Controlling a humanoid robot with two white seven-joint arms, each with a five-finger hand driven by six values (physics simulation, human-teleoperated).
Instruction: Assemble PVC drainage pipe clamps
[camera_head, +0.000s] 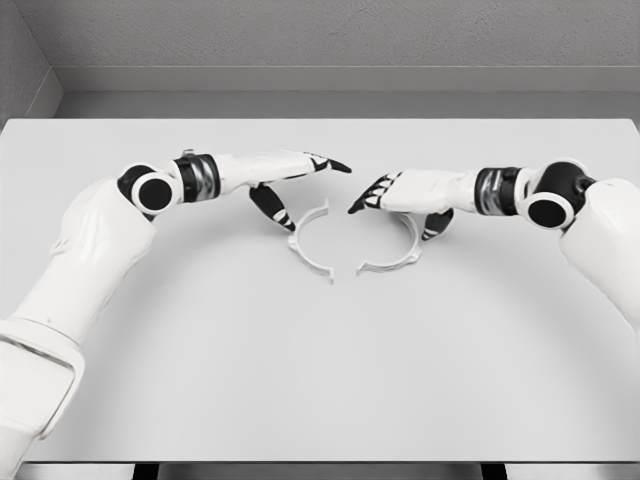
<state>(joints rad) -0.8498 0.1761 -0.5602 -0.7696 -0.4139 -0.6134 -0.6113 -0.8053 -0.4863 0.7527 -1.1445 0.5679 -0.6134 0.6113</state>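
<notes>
Clamp halves: two thin white half-rings with small flanged tabs at the ends, laid flat mid-table (320, 380), pale against the white top. Left half (308, 245) is curved open toward the right, right half (395, 255) open toward the left; a rough circle is formed between them. Ends are not joined: a gap is seen at the bottom between the lower tabs, and the top ends are partly hidden by the hands. Left hand (285, 175) is held over the left half, fingers extended and loose, thumb pointed down just beside the ring, nothing gripped. Right hand (405, 195) is placed over the right half, fingers bent down, nothing gripped. Thumb-to-ring contact cannot be told.
</notes>
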